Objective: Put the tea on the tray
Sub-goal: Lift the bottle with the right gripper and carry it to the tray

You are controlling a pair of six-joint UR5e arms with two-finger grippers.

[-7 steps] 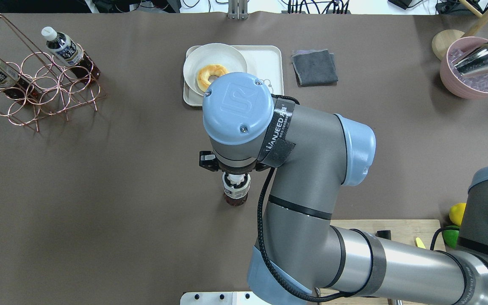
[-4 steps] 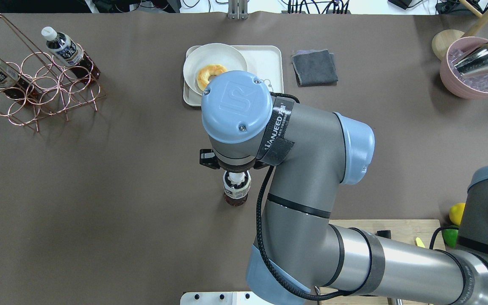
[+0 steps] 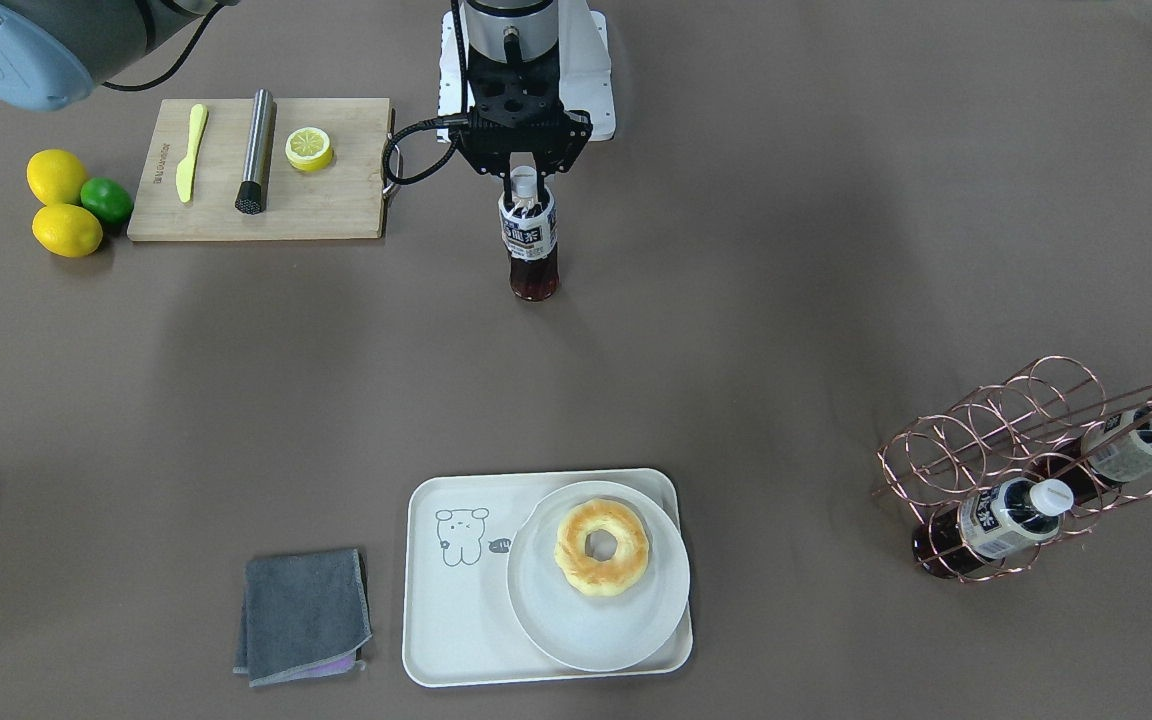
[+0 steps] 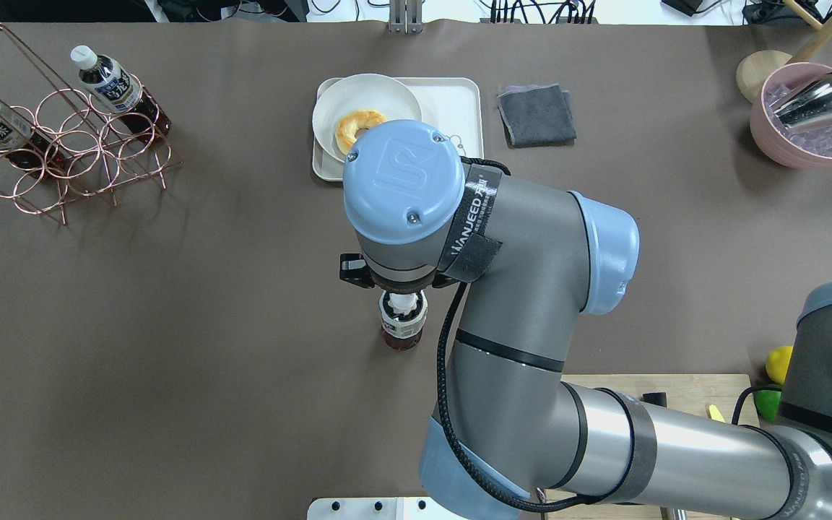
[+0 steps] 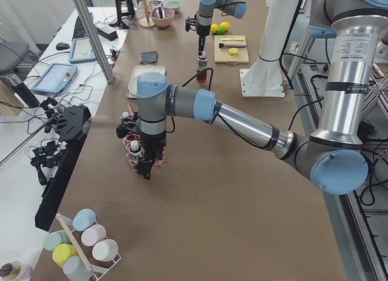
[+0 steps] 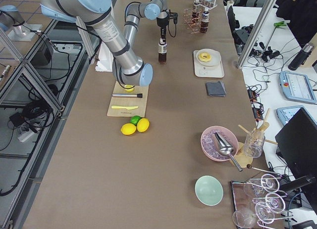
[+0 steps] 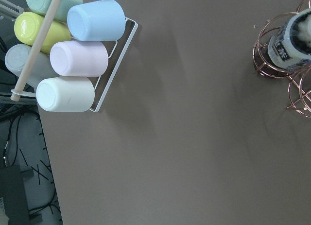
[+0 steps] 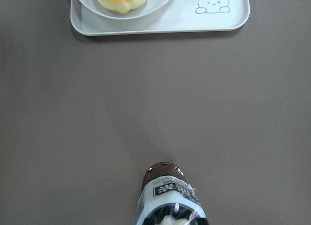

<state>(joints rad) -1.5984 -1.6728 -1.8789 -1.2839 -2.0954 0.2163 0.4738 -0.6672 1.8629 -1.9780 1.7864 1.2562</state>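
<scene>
The tea bottle point(image 3: 531, 240) stands upright near the middle of the table, dark drink with a white cap. My right gripper point(image 3: 526, 182) comes straight down on it and is shut on its cap. I cannot tell whether its base touches the table. It also shows in the overhead view point(image 4: 401, 326) and at the bottom of the right wrist view point(image 8: 170, 196). The cream tray point(image 3: 456, 600) with the bear drawing lies across the table from it, a bare part free beside the plate. My left gripper point(image 5: 145, 169) hangs near the copper rack; it is open.
A round white plate point(image 3: 576, 630) with a doughnut point(image 3: 601, 548) fills half the tray. A copper rack point(image 3: 1016, 460) holds two more bottles. A grey cloth point(image 3: 304, 615) lies beside the tray. A wooden board point(image 3: 336, 210) and lemons point(image 3: 66, 228) are near the robot.
My right arm has shifted very slightly with the bottle still in its grip; nothing else has moved.
</scene>
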